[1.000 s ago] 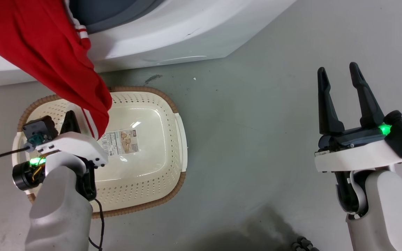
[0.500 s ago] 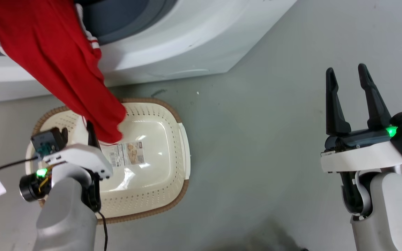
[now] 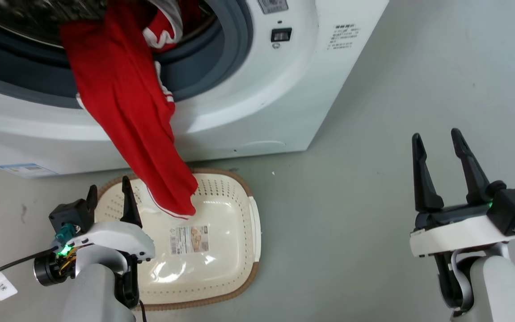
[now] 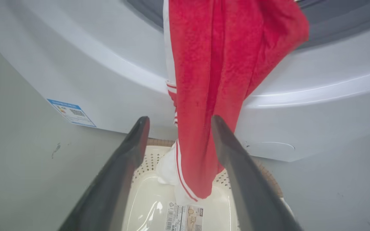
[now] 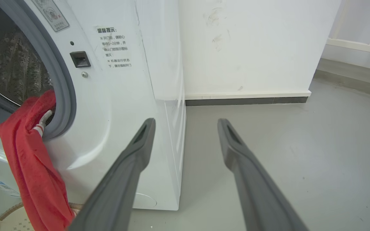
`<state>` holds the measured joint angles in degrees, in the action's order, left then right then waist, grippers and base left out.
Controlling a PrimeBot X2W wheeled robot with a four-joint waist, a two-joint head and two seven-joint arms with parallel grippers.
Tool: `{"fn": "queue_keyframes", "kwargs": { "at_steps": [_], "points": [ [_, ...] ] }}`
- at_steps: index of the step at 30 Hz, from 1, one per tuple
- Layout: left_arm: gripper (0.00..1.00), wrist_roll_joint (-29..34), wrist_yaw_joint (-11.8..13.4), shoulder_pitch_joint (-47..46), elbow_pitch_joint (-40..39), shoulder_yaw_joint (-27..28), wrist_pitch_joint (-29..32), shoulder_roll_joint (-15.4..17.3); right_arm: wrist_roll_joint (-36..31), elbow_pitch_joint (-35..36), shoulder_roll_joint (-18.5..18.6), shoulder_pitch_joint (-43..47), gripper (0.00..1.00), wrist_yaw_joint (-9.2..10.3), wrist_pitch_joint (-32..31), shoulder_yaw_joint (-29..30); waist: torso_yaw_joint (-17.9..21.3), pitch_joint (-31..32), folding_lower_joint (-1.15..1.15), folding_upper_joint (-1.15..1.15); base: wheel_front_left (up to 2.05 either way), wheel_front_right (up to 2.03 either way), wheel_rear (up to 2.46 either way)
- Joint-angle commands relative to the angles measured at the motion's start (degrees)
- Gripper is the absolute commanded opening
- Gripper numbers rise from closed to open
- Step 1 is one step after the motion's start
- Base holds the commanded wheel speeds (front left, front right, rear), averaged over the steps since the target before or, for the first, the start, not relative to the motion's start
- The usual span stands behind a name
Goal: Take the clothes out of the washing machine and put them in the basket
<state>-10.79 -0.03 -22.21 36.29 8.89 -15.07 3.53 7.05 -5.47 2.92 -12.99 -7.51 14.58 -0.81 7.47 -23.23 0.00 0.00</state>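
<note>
Shows a soft bright red garment with white-striped trim (image 3: 128,120) hanging out of the large white front-loading washing machine (image 3: 262,89), lower end dangling into the low cream-white perforated plastic basket (image 3: 226,190). Finds the left gripper (image 3: 109,188) over the basket, fingers spread wide, empty. Finds the right gripper (image 3: 436,138) well apart, likewise wide and empty.

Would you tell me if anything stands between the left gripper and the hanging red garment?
Nothing visible does: the open left gripper faces the red garment directly, whose lower end dangles over the basket.
</note>
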Motion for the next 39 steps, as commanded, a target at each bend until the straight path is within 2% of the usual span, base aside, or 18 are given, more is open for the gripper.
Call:
{"fn": "queue_keyframes", "kwargs": {
  "at_steps": [1, 9, 13, 18, 28, 39],
  "points": [
    [1.0, 0.5, -0.2, 0.8, -1.3, 0.0, -0.1, -0.1, 0.2, 0.1, -0.1, 0.9, 1.0, 0.04, -0.2, 0.1, -0.9, 2.2, 0.0, 0.0, 0.0, 0.0, 0.0],
    [1.0, 2.6, -1.5, 0.5, -4.1, -1.4, -0.1, -0.5, 0.4, 1.1, -0.1, 3.0, 1.0, 0.04, -1.4, -0.4, -0.7, 5.6, 0.0, 0.0, 0.0, 0.0, 0.0],
    [1.0, 3.1, -2.9, -3.2, 0.7, -2.5, -0.1, 0.7, 0.8, 1.4, -0.1, 3.8, 1.0, 0.04, -1.5, -1.0, -0.1, 5.7, 0.0, 0.0, 0.0, 0.0, 0.0],
    [1.0, 2.5, -3.9, -9.4, 9.0, -2.8, 2.9, 2.9, 1.6, 1.0, -0.1, 3.3, 1.0, 0.04, -1.5, -1.8, 1.5, 4.8, 0.0, 0.0, 0.0, 0.0, 0.0],
    [1.0, 1.7, -3.7, -19.5, 21.2, -2.4, 8.2, 8.3, 3.8, -0.9, -0.1, 0.9, 1.0, 0.04, -0.4, -3.3, 5.3, 0.9, 0.0, 0.0, 0.0, 0.0, 0.0],
    [1.0, 0.8, -2.8, -27.4, 28.0, -2.3, 9.8, 12.0, 5.8, -3.3, -0.1, -2.0, 1.0, 0.04, 0.5, -4.9, 7.8, -2.8, 0.0, 0.0, 0.0, 0.0, 0.0]
  ]
}}
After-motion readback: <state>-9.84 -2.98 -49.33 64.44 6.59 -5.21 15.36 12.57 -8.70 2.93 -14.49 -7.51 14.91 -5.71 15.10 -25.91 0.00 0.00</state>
